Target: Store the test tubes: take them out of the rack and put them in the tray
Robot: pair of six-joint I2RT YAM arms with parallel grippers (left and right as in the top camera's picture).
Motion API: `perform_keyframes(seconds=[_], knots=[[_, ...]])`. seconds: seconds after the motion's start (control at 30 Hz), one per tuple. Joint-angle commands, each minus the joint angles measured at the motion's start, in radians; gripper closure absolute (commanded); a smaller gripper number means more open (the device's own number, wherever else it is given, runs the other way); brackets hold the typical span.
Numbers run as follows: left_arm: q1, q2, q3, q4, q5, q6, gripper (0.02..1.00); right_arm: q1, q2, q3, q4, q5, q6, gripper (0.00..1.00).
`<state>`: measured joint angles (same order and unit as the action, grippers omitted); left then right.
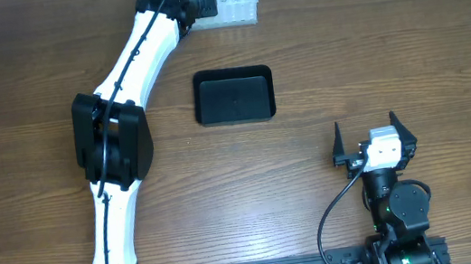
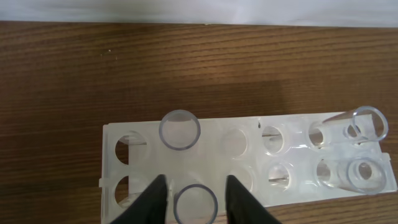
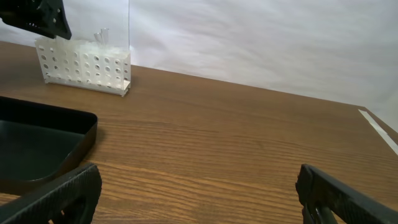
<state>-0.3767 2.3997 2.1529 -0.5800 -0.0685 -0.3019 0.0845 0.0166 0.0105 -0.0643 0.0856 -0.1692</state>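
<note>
Left tool (image 2: 196,183) sits low over the clear tube rack (image 2: 298,158), fingers spread either side of one test tube (image 2: 195,203). There's a small gap each side, so it's not pinching. Second tube (image 2: 180,130) stands in the next row, just beside the first. Two end tubes (image 2: 368,124) stand upright at the rack's other end. Rack is at the far edge of the wooden table (image 1: 405,37). Black tray (image 1: 200,100) lies mid-table, near the rack but apart from it. Right tool (image 1: 367,124) is by its own base, fingers spread wide, well apart from the tray.
</note>
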Motion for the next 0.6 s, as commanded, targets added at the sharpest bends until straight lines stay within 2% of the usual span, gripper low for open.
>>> perform_keyframes(seconds=[0.03, 0.27, 0.6], knots=[[-0.001, 0.017, 0.027, -0.002, -0.012, 0.002, 0.785, -0.005, -0.002, -0.005, -0.004, -0.002, -0.004, 0.007], [-0.001, 0.017, 0.027, -0.002, -0.012, 0.002, 0.879, -0.005, -0.002, -0.005, -0.004, -0.002, -0.004, 0.007], [-0.005, -0.01, 0.027, -0.012, -0.012, 0.002, 0.923, -0.005, -0.002, -0.005, -0.004, -0.002, -0.004, 0.009]])
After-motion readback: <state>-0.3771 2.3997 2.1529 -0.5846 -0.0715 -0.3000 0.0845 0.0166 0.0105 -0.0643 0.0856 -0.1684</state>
